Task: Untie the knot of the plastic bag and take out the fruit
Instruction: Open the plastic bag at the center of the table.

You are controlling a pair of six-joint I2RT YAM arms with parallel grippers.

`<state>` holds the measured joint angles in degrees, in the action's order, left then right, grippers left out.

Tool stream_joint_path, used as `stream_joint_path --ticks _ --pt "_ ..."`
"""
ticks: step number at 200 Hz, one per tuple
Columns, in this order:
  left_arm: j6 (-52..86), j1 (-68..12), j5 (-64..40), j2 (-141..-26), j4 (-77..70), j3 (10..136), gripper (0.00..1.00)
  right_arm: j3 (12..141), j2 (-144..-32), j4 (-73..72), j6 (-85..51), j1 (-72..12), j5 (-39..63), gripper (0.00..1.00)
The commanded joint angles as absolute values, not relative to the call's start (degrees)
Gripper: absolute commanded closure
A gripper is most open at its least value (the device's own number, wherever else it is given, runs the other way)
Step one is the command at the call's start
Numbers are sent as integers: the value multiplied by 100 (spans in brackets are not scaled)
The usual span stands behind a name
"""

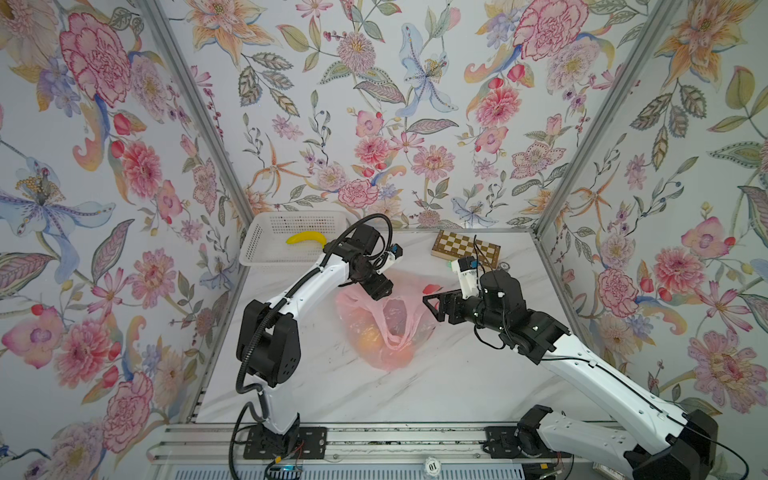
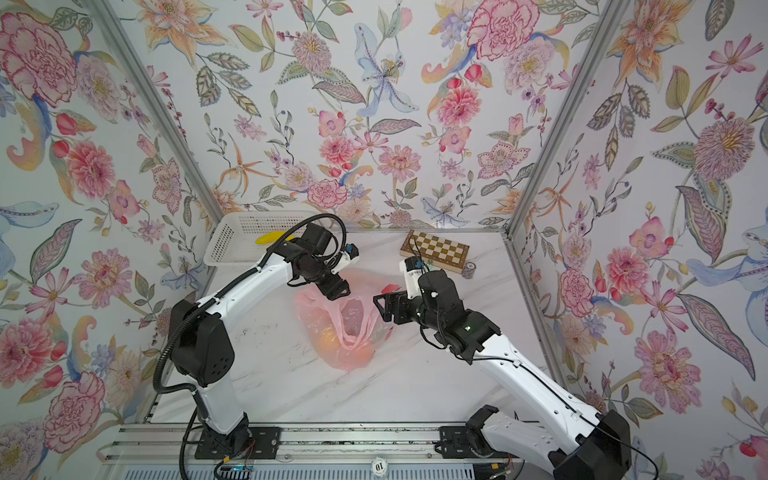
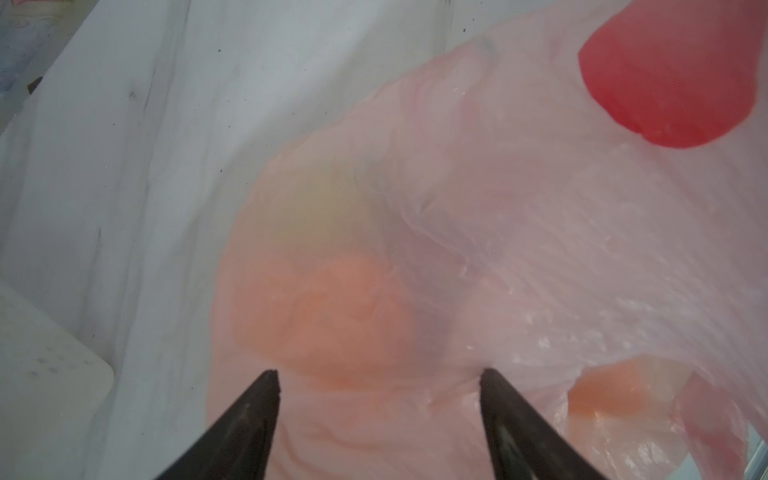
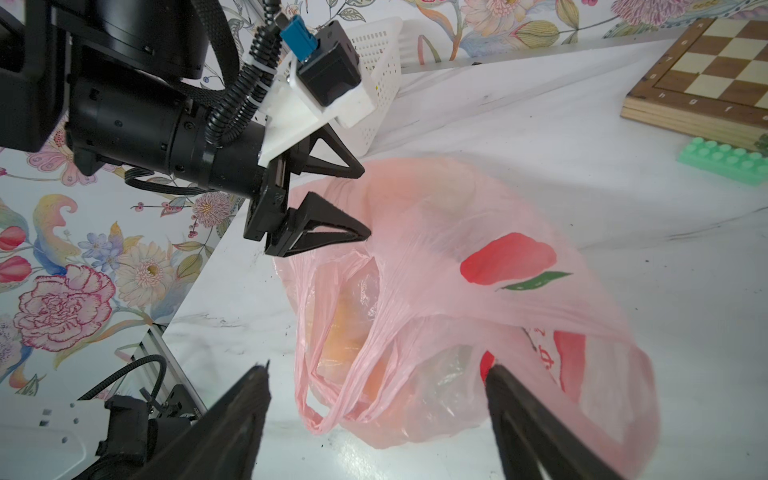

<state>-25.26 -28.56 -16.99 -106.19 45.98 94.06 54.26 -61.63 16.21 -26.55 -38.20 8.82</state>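
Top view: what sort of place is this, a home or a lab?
Probably a staged robot test cell, not a home: a white-and-black left robot arm and right robot arm bolted to a grooved aluminium rail, with floral wallpaper panels boxing in a white marble-look tabletop.

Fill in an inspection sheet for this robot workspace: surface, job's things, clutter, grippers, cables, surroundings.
Surface: white marbled table, faint dark scuffs.
Job's things: pink bag lies mid-table, handles loose, no knot seen; orange fruit shows inside it.
Clutter: basket holding a banana, chessboard, green brick, all towards the far edge.
Grippers: left gripper open at the bag's far side; right gripper open, facing the bag; neither holds anything.
Cables: black conduit on the left arm, thin cable on the right; neither lies on the bag.
Surroundings: floral walls, metal frame, rail in front.
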Motion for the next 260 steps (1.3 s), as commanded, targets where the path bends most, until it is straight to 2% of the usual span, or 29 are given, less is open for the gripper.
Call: stream_joint_path --ticks 1,15,39,52,122,159,219,260 --pt "-2376 -2903 -1031 -10757 4203 9484 44 5535 -6230 1733 -2572 -3849 859 17" --pt "-2255 -2902 -786 -10758 3979 9409 65 5585 -6262 1756 -2561 -3849 858 17" --pt "-2246 -2899 -761 -10822 3926 9424 83 5652 -6314 1771 -2549 -3867 827 17" --pt "-2216 -2888 -735 -10861 3955 9465 100 5667 -6335 1758 -2556 -3876 811 17" --pt "-1110 -2590 -790 -10529 3281 9560 100 5954 -6689 1499 -2574 -4021 778 17" --pt "-313 -2457 -667 -10433 2956 9691 100 6288 -7518 1147 -2500 -4338 720 17" --pt "35 -2453 -289 -10640 2953 10089 100 7007 -8868 1415 -1916 -4408 276 14" --pt "-5 -2417 -267 -10683 2887 10077 100 6714 -9312 1414 -1330 -4386 -68 10"
